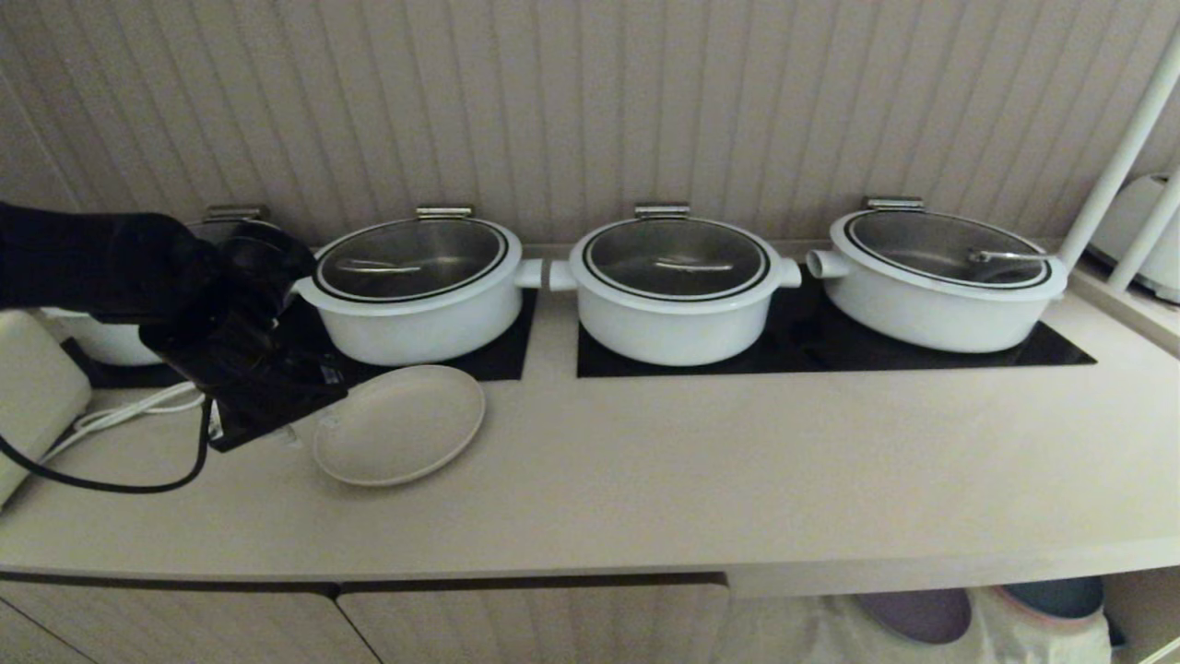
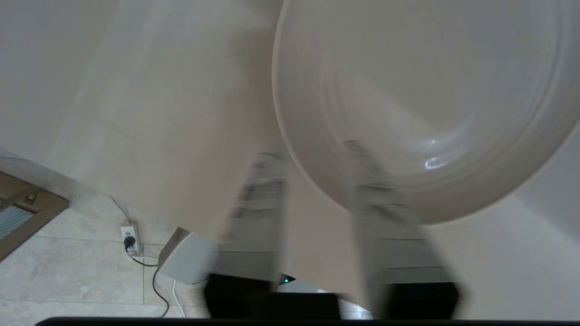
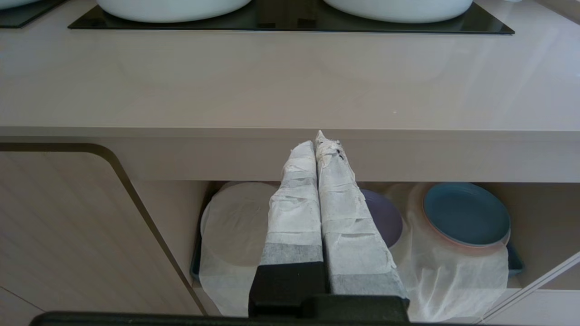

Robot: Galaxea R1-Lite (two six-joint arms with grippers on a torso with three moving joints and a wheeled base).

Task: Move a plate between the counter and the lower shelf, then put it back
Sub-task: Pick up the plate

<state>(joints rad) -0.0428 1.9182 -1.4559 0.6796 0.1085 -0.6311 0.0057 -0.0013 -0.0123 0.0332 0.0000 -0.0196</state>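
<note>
**Plate on the counter, left gripper at its rim**

Ribbed beige panelling backs the counter (image 1: pixel 645 461), which carries black hob panels and four white pots with glass lids: three in full sight (image 1: pixel 415 286) (image 1: pixel 678 286) (image 1: pixel 940 277), and a fourth mostly hidden behind the left arm at the far left. One cream plate (image 1: pixel 398 424) lies flat on the counter in front of the leftmost full pot, just off the hob's front edge.

Left gripper (image 1: pixel 309 420) reaches in from the left, its tip at the plate's left rim. In the left wrist view its two wrapped fingers (image 2: pixel 260 203) stand apart, one outside the rim and one over the plate's inside (image 2: pixel 421 104); motion blur hides whether they touch it, so the jaws read as parted with the rim between them, not clamped. A black cable hangs in a loop from the arm and a white cable trails across the counter beneath it.

Right gripper (image 3: pixel 317 145) hangs below the counter's front edge, its two wrapped fingers pressed together on nothing, pointing toward the lower shelf (image 3: pixel 534 226). On that shelf's white cloth sit plates: one white (image 3: pixel 235 222), one purple (image 3: pixel 385 217), one blue (image 3: pixel 466 213) on top of a pink one. Two cabinet doors (image 1: pixel 277 627) close off the space left of the shelf.
</note>
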